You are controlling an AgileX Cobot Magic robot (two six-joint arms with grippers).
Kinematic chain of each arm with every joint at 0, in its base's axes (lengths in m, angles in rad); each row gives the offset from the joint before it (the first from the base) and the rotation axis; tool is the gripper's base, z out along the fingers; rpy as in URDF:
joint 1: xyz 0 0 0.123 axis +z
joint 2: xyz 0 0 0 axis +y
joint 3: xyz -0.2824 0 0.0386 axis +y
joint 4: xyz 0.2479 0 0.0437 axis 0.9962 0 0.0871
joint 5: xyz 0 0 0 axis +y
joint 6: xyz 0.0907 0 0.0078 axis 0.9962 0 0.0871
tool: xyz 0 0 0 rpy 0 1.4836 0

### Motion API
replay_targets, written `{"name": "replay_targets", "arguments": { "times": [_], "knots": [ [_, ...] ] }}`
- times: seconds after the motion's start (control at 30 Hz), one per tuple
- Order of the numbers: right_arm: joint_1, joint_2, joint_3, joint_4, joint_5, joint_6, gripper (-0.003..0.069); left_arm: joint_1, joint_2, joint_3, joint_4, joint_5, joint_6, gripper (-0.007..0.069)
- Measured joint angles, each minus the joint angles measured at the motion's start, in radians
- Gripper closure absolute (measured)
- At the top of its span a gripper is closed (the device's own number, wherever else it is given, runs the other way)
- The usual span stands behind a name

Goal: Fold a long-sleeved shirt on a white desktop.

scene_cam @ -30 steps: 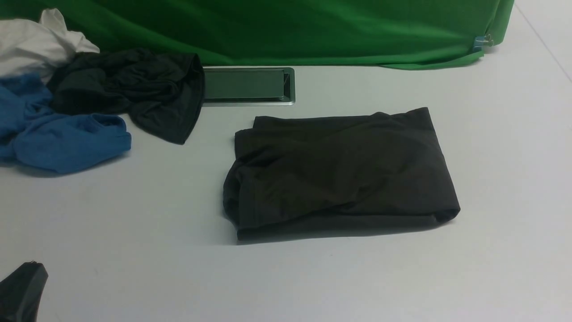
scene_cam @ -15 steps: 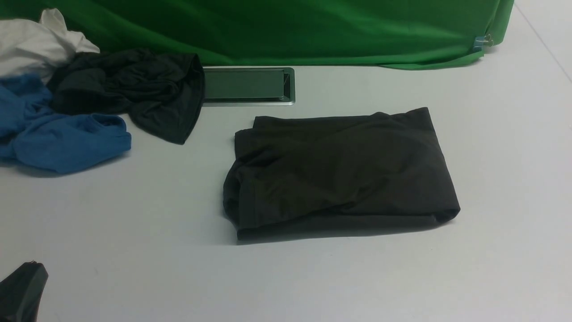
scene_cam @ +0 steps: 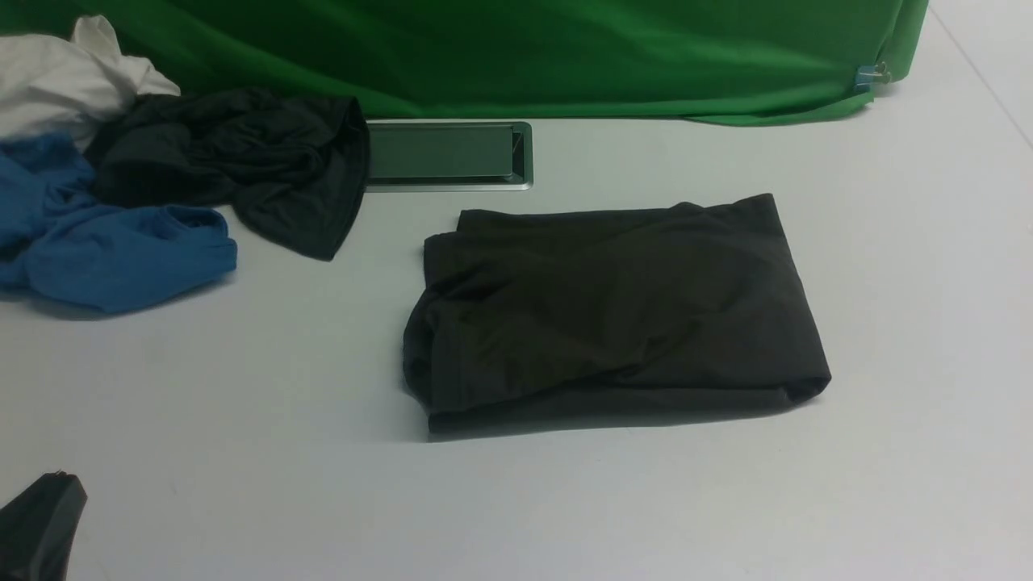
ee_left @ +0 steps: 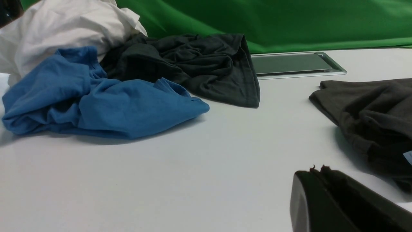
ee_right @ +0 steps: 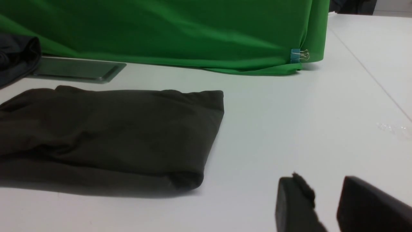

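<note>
Both grippers parked clear: left gripper (ee_left: pixel 317 169) clamped shut on nothing, right gripper (ee_right: pixel 325 187) parted, empty. Folded brownish-black knit long-sleeved shirt (scene_cam: pixel 613 311) flat mid white matte desktop (scene_cam: pixel 242 403); seemingly finished.

White desktop (scene_cam: pixel 242 452), smooth, silver-framed hatch (scene_cam: pixel 448 155) near far edge. Folded long-sleeved shirt (scene_cam: pixel 613 311) lies mid-desktop. Far-left corner: heap of 3 garments, blue (scene_cam: pixel 113 250), blackish (scene_cam: pixel 242 165), white (scene_cam: pixel 64 77). Green cloth (scene_cam: pixel 565 56) along far edge.
</note>
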Motion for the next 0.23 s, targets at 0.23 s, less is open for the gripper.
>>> {"name": "replay_targets", "arguments": {
  "times": [0.23],
  "knots": [
    [0.0,0.0,0.0,0.0,0.0,0.0,0.0419,0.0,0.0,0.0,0.0,0.0,0.003,0.0605]
  ]
}}
